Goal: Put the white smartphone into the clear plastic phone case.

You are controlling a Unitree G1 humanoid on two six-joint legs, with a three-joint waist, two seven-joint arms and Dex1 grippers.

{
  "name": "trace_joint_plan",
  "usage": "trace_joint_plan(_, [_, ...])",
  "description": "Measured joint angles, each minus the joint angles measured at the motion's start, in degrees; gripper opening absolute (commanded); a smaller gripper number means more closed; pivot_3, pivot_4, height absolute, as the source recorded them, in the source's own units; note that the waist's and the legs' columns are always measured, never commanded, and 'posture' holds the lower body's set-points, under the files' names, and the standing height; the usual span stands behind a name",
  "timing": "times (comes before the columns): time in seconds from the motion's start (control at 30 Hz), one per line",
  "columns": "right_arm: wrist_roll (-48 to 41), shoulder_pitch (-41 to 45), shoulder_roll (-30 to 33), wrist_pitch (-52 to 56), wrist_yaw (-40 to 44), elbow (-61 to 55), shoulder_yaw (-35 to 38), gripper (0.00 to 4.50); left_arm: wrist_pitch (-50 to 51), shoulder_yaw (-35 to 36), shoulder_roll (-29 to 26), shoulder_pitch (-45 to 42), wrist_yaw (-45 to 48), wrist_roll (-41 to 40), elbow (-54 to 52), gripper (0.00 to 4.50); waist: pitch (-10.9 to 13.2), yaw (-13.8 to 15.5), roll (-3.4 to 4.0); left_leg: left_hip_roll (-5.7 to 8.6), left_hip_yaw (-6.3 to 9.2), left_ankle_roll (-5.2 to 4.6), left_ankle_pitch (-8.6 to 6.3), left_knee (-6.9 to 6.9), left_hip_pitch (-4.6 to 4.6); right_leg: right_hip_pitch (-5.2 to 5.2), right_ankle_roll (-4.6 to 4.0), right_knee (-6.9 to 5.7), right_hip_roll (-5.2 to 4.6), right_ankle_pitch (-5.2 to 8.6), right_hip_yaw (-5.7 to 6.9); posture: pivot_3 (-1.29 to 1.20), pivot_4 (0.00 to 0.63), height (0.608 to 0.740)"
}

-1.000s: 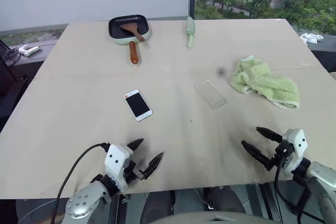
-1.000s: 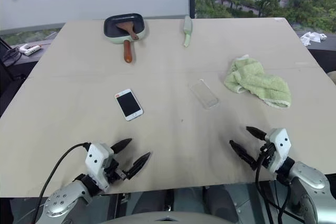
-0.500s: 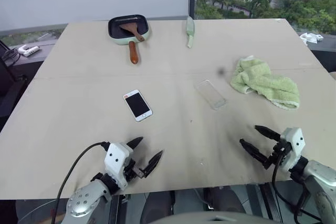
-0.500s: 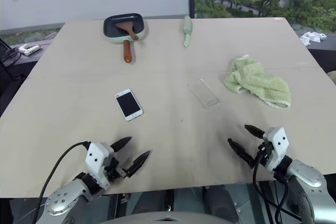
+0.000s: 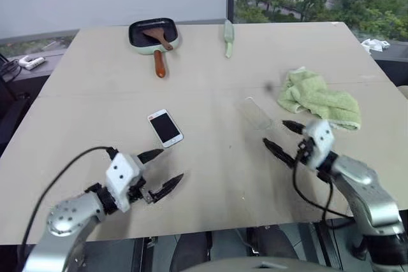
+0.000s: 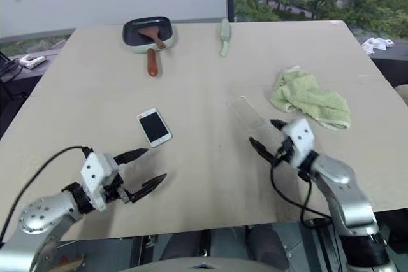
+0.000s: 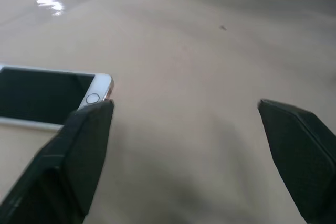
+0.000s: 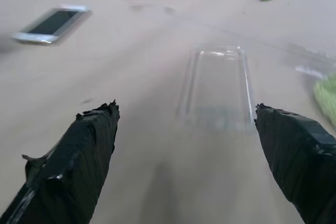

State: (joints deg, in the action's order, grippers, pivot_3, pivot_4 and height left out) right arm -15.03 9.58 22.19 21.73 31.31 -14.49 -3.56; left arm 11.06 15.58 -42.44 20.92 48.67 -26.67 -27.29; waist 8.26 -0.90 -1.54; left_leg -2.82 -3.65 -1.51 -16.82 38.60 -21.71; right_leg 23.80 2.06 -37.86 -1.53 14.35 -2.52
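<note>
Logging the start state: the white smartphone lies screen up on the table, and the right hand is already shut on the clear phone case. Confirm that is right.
Not quite. The right hand is open and holds nothing; in the right wrist view the clear phone case lies on the table ahead of its spread fingers. The white smartphone does lie screen up.

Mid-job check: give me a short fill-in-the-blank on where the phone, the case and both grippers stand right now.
1. The white smartphone lies flat with its ____ screen facing up.
2. The right gripper, fingers open, sits just short of the clear plastic ____.
3. The green cloth lies beside the clear plastic phone case, on the robot's ____ side.
4. The left gripper holds ____.

Missing words: black; phone case; right; nothing
</note>
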Motion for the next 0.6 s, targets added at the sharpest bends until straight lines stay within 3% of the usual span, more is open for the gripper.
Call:
trace_joint_plan(0.17, [1.6,7.1,-4.2,3.8,-3.7,4.2,-2.3,4.47,4.3,4.5,-3.4,-1.9,2.7,-5.0,-1.3,4.50,0.0,0.4,0.04,0.05,0.08,0.04,0.01,-0.07,-0.25,0.14,0.24,0.09,-0.11,-0.10,0.18,0.00,0.150,0.740])
trace_joint_plan(0.5, [5.7,12.0,-3.9,19.7,-5.6,6.2,-8.5,4.47,9.1,8.8,-6.5,-1.7,7.4,-9.2,-3.2,4.50,0.0,-0.1,0.07,0.09,0.05,0.06,0.03,-0.17,-0.11,0.16,0.11,0.01,-0.14,-0.03,0.15,0.00,0.150,0.740])
trace_joint_plan(0.6, [7.2,13.8,-4.3,22.0,-8.1,7.6,-8.4,3.28,9.9,9.4,-6.9,-1.5,8.6,-9.5,-3.2,4.50,0.0,0.1,0.06,0.11,0.01,0.12,0.08,-0.12,-0.05,0.03,0.04,-0.01,-0.13,0.01,0.18,0.00,0.150,0.740])
